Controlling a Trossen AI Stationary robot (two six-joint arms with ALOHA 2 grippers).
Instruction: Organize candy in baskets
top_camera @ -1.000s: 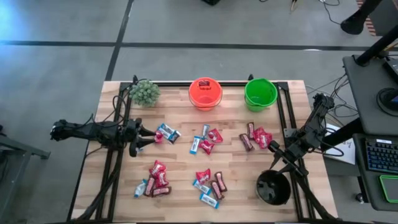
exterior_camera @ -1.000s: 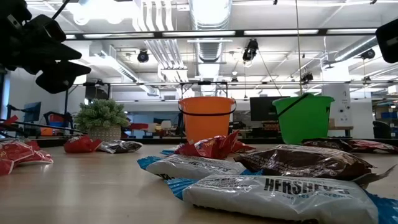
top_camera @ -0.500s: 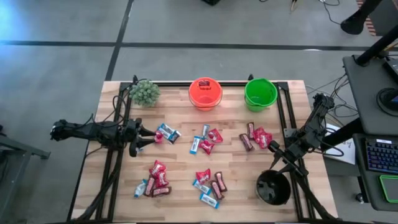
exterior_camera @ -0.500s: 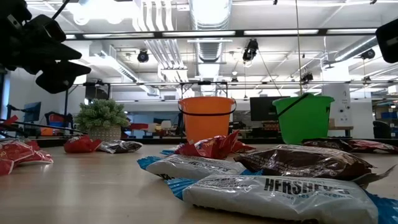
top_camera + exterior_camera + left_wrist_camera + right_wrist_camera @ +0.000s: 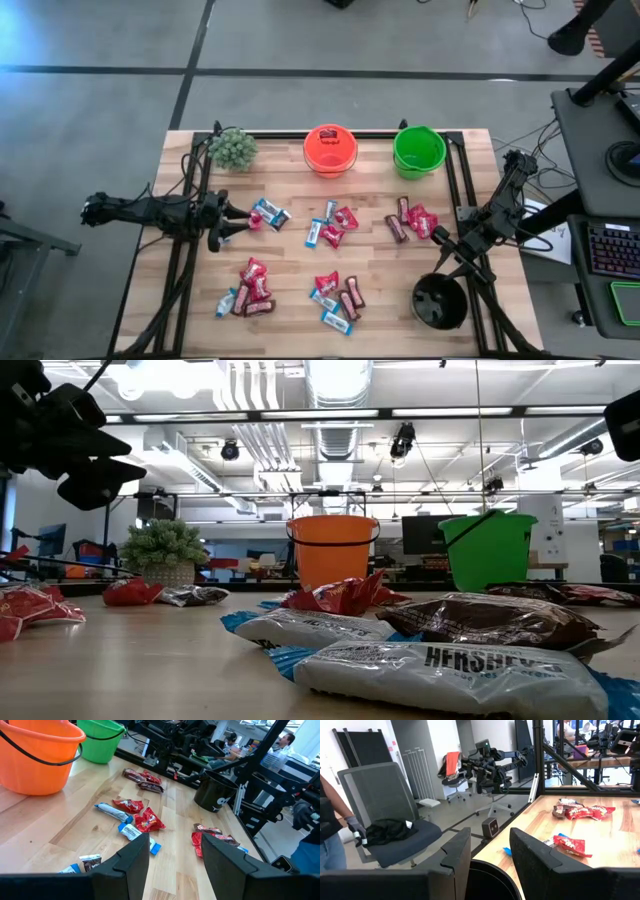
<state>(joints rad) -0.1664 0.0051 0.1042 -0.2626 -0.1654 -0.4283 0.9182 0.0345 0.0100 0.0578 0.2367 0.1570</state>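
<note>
Candy lies in several clusters on the wooden table: red packets, brown bars and blue-and-white bars (image 5: 333, 225), (image 5: 247, 288), (image 5: 337, 298), (image 5: 412, 220). The orange basket (image 5: 330, 150) and the green basket (image 5: 419, 150) stand at the far edge, the black basket (image 5: 440, 303) at the near right corner. My left gripper (image 5: 238, 222) is open and well above the table's left side, pointing right at a red packet (image 5: 254, 221) and blue-and-white bars (image 5: 270, 214). My right gripper (image 5: 447, 253) is open, just beyond the black basket's rim (image 5: 490, 870). Both hold nothing.
A bushy potted plant (image 5: 233, 149) stands at the far left corner. Black frame rails run along the table's left (image 5: 190, 250) and right (image 5: 470, 200) sides. Bare wood lies between the clusters. A person's gloved hand (image 5: 356, 827) shows off the table, beside an office chair.
</note>
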